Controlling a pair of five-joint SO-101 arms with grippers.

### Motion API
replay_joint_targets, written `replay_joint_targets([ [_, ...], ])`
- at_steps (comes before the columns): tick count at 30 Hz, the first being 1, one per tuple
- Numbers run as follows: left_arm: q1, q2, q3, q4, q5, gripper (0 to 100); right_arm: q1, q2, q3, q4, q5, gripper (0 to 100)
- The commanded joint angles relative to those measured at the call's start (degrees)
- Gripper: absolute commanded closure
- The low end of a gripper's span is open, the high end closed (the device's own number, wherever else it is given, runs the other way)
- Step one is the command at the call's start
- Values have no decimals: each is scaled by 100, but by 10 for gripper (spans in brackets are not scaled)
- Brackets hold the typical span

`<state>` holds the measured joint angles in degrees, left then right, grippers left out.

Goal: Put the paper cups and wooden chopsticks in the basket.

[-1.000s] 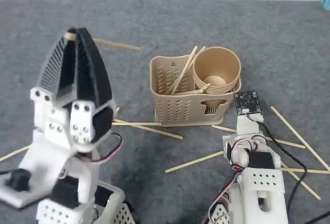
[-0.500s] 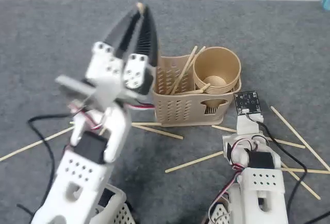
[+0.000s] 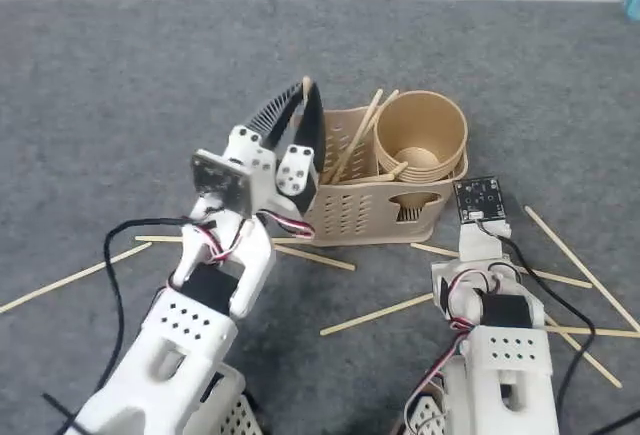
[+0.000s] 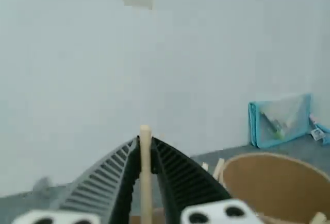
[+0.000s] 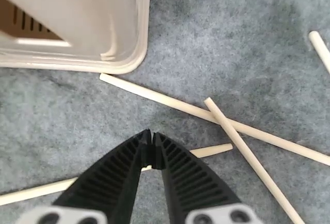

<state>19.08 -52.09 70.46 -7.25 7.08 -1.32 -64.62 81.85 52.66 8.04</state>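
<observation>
My left gripper (image 3: 303, 95) is shut on a wooden chopstick (image 3: 307, 84) and sits at the upper left corner of the beige slotted basket (image 3: 365, 210). In the left wrist view the chopstick (image 4: 145, 183) stands upright between the jaws of the gripper (image 4: 145, 142), with the paper cup (image 4: 273, 185) just beyond. The paper cup (image 3: 422, 133) stands in the basket's right half, and several chopsticks (image 3: 355, 140) lean in its left half. My right gripper (image 5: 152, 137) is shut with nothing in it, low over the carpet beside the basket's corner (image 5: 121, 54) and above loose chopsticks (image 5: 170, 103).
More loose chopsticks lie on the grey carpet: one in front of the basket (image 3: 375, 313), several to the right (image 3: 570, 255), one far left (image 3: 60, 280). A blue pouch (image 4: 281, 126) stands by the wall. The right arm's body (image 3: 495, 345) stays at the front right.
The left arm swung from the far left over to the basket's left corner and came down, still carrying the chopstick. The right arm has not moved.
</observation>
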Motion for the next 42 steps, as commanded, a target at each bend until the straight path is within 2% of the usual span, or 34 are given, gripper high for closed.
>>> replay_joint_targets([
  [1, -18, -44, -497, 985, 18, 904, 4, -101, -35, 22, 97, 990],
  [5, -158, -62, -1464, 2444, 53, 801, 4, -101, -35, 22, 97, 990],
  [12, -774, -870, -3073, 4774, 26, 805, 4, -101, -35, 22, 97, 990],
  [15, -1081, -1451, -3090, 5749, 44, 805, 13, -101, -35, 22, 97, 990],
  [18, -1380, -2022, -2501, 6426, 44, 805, 22, -101, -35, 22, 97, 990],
  [21, -1776, -2646, -1226, 6532, 9, 805, 22, -101, -35, 22, 97, 990],
  [26, -2593, -3842, 1147, 5802, 0, 805, 31, -101, -35, 75, 97, 991],
  [31, -2840, -4870, 2607, 5697, 0, 806, 171, -101, -79, 136, 62, 991],
  [34, -2716, -5029, 2571, 6303, 9, 864, 567, -101, -404, 646, 97, 990],
  [36, -2725, -5002, 2624, 6198, 9, 936, 971, -101, -598, 1007, 167, 990],
  [38, -2734, -4967, 2624, 6171, 0, 996, 1490, -48, -659, 1042, 703, 990],
  [42, -2725, -4967, 2615, 6189, -202, 988, 2563, -40, -1143, 1138, 1793, 990],
])
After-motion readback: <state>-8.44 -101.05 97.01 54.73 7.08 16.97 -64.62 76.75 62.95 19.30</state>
